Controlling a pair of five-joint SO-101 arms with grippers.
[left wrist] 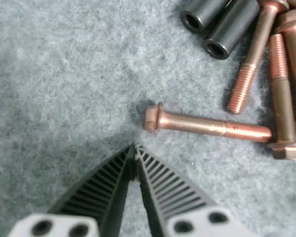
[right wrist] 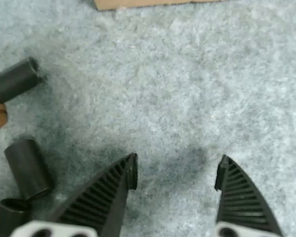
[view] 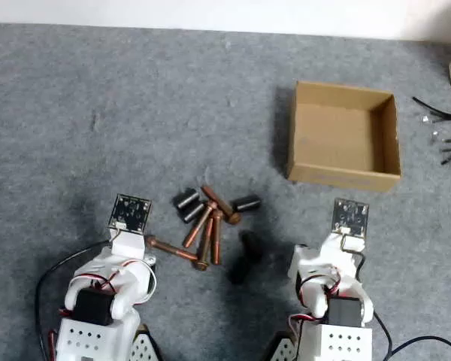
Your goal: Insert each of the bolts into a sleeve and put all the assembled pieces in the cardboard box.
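Just beyond closed left pincer, copper bolt, lying flat

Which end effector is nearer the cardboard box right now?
Right. The right end effector, open, hangs over carpet with the cardboard box ahead of it. The left end effector, shut, is by the bolts, farther from the box.
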